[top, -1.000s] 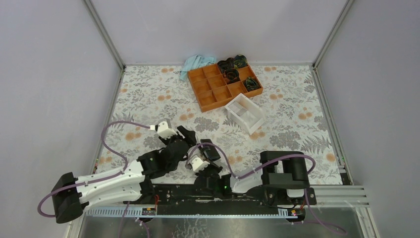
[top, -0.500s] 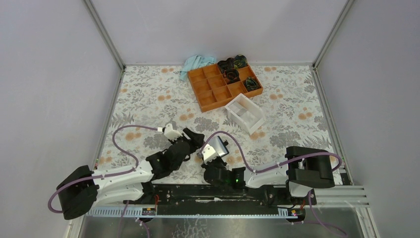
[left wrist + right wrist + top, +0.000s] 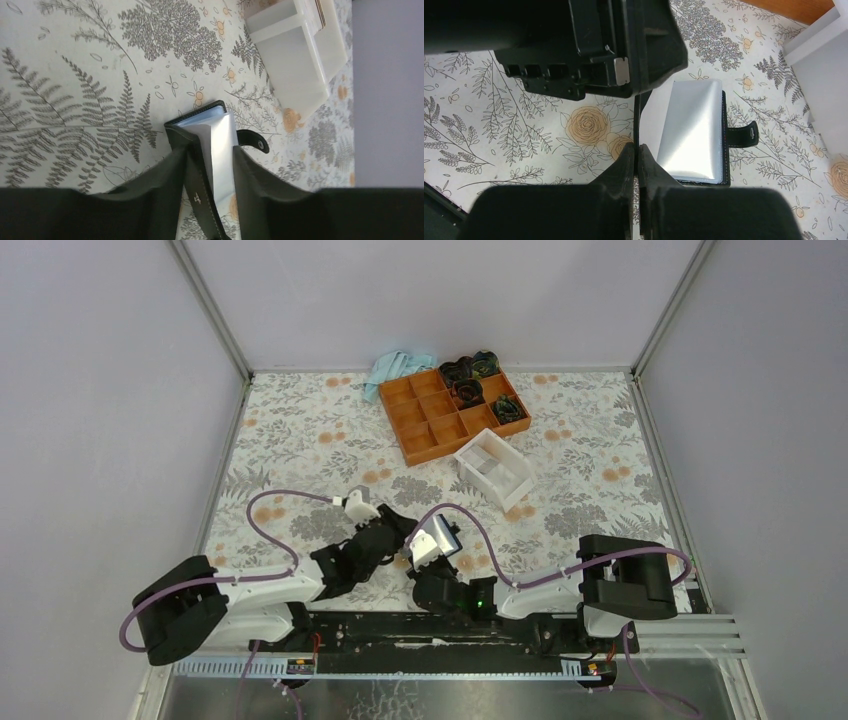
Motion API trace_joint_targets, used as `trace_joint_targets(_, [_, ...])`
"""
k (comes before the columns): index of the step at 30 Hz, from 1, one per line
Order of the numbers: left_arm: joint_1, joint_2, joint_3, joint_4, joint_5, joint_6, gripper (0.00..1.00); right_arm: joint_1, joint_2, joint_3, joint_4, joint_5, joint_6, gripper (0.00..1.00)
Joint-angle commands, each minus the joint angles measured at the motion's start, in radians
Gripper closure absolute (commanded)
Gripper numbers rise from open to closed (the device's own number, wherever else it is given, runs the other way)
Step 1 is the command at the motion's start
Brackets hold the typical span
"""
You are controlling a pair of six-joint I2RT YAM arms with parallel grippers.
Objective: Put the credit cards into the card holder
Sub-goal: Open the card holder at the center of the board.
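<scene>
Black outside and lined with shiny clear sleeves, the card holder [image 3: 694,130] is found open near the front middle of the floral table cover [image 3: 300,430], with its snap tab [image 3: 744,134] pointed away from the arms' side. One thin cover edge is pinched by the right gripper [image 3: 637,150], whose fingers are pressed together on it; this hold is judged to serve for steadying the wallet and lifting one side. The left gripper [image 3: 210,155] is open about a third of the way, with one finger on each side of the cover and the pale sleeves. Whether the pads already press on them cannot be told. This placing is probably meant for parting the leaves, so that a pocket is offered. The credit cards are not made out for certain: a thin brownish stack [image 3: 320,12] in one compartment of the white box [image 3: 495,472] may be them. This box is set well apart from the wallet, farther out on the table. Behind it an orange compartment tray [image 3: 425,405] with dark coiled items and a light-blue cloth [image 3: 395,367] are seen. The wallet's opening is crowded mainly by the two grippers themselves, so one must be freed before a card can be fetched.
</scene>
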Motion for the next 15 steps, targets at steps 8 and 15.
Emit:
trace_joint_targets(8, [0.007, 0.053, -0.038, 0.077, 0.051, -0.046, 0.99, -0.012, 0.0, 0.007, -0.029, 0.052, 0.049, 0.85])
trace_joint_targets(15, [0.006, 0.067, -0.043, 0.066, 0.044, -0.057, 1.0, -0.015, -0.116, -0.047, -0.075, 0.086, 0.114, 0.45])
